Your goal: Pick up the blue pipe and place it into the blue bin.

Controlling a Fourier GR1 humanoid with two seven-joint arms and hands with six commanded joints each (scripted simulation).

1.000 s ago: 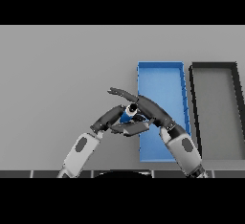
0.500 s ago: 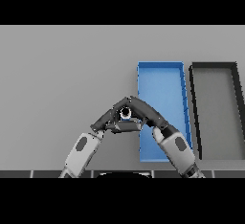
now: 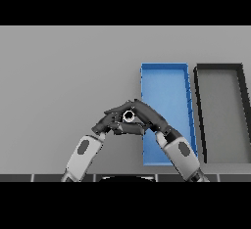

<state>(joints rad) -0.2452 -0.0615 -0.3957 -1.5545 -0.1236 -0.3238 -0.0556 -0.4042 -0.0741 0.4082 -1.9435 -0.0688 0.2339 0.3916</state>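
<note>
I have both hands meeting near the front edge of the grey tabletop [image 3: 63, 76], just left of the open blue rectangular bin [image 3: 164, 83]. My left hand [image 3: 109, 120] and my right hand [image 3: 147, 119] curl their fingers round a short pipe [image 3: 129, 116], of which only a pale ring end shows; its blue body is hidden by my fingers. I judge 2 hands share the grip to pass it from my left hand to my right hand for carrying right into the bin. I count 1 pipe, 1 blue bin, and 1 dark grey rectangular bin [image 3: 220, 110] beside the blue one, toward the right edge.
</note>
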